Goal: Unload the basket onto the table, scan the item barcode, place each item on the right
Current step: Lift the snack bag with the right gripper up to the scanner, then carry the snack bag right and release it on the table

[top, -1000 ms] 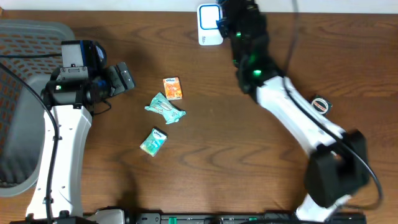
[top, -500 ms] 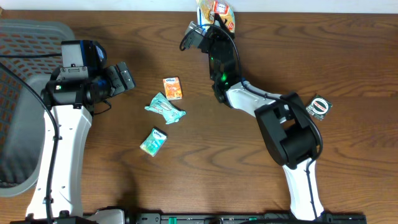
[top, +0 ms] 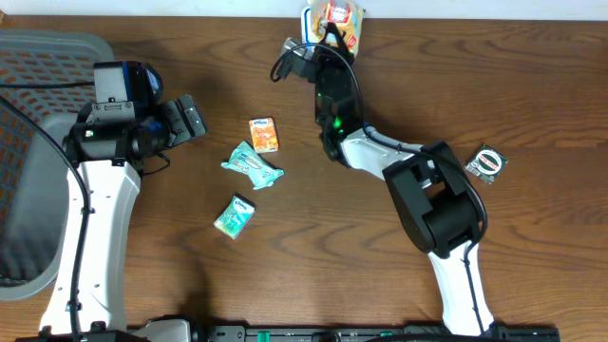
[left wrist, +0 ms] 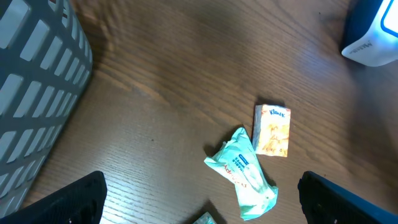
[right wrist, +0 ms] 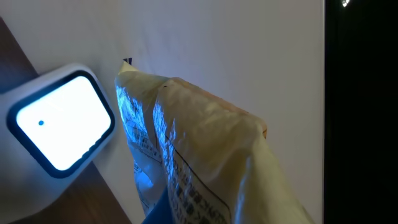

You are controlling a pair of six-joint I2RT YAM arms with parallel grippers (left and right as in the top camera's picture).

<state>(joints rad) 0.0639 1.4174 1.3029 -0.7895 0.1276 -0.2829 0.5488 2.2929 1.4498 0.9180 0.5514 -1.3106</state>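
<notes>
I am holding the yellow snack packet (right wrist: 186, 149) up at the far edge of the table (top: 399, 266), pinched in the right claw (top: 330, 38), just beside the white scanner (right wrist: 59, 121), whose window is glowing blue. Blue light is catching the packet's crinkled side, so I judge I am close to a read. To do it well, I am aiming to turn the printed face squarely toward that window, hold it steady and avoid creasing the film across the code. I cannot find the barcode itself: the print is too blurred in the wrist view, and from overhead the packet is cut off at the frame's top while my arm is covering most of the scanner. The left claw (top: 188, 119) is hanging spread wide and empty, well apart from the orange tissue pack (top: 263, 134) and the teal packet (top: 252, 164).
</notes>
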